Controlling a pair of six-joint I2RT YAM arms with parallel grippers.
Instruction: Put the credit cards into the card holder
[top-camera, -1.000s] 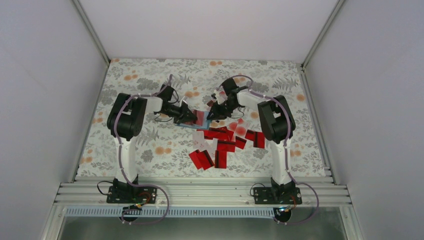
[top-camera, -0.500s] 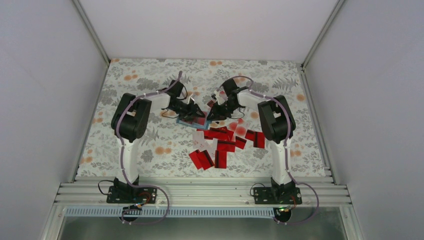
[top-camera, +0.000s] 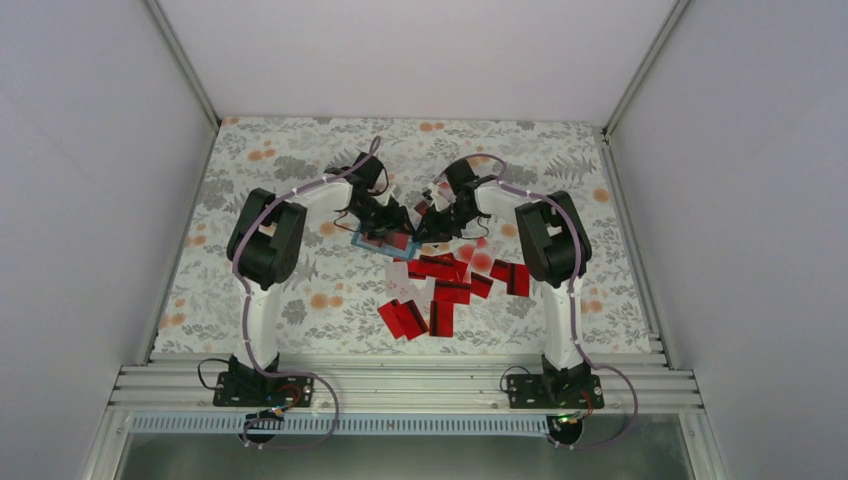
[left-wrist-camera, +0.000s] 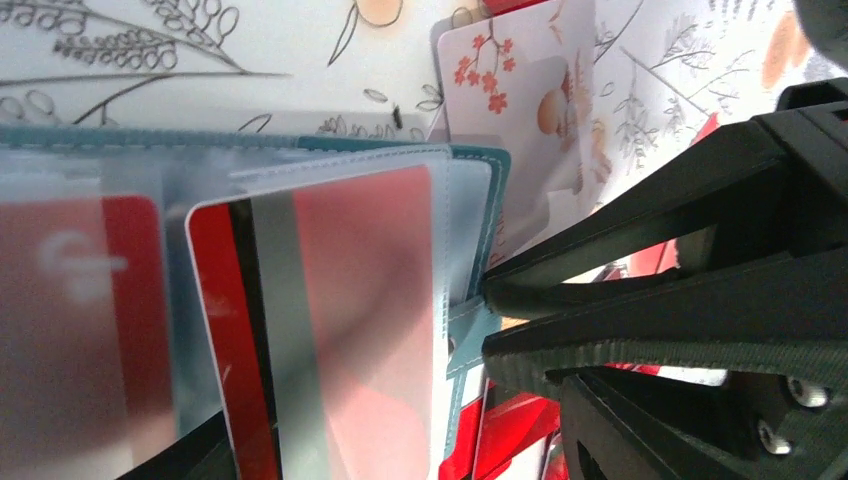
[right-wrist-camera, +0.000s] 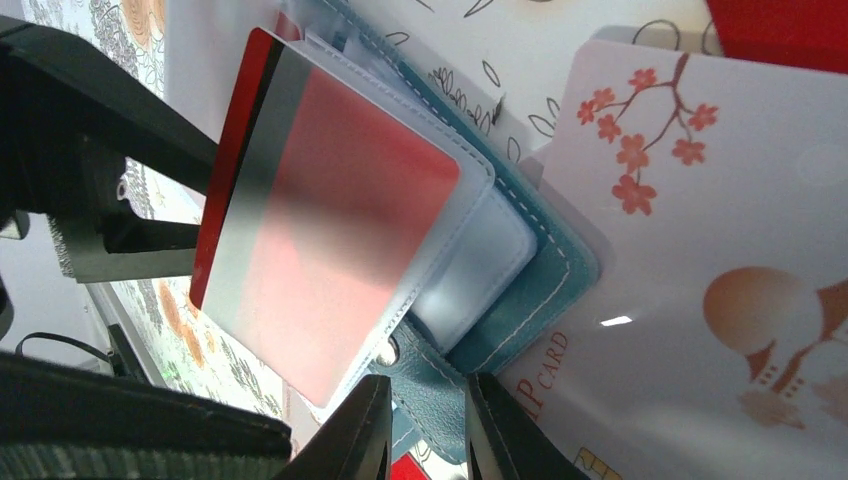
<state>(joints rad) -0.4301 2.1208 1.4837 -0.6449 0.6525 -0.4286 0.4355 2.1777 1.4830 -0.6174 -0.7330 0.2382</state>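
in the card holder (right-wrist-camera: 530, 290): credit card (right-wrist-camera: 330, 230) half-in
my left pincer (top-camera: 393, 217) spread, empty; right pincer (right-wrist-camera: 428, 425) clamps card holder; next, push card deeper.

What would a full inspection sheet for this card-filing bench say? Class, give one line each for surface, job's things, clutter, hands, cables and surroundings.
Surface: floral table cover, lying flat.
Job's things: teal card holder lying open; one red card part-way into a clear sleeve; pale blossom-print card partly under the holder; loose red cards heaped nearer the arm bases.
Clutter: nothing seen.
Hands: left hand open beside the sleeved card; right hand shut on the card holder's tab.
Cables: pale cables run down both arms and loop at the bases.
Surroundings: plain white walls; metal rail at the near edge.
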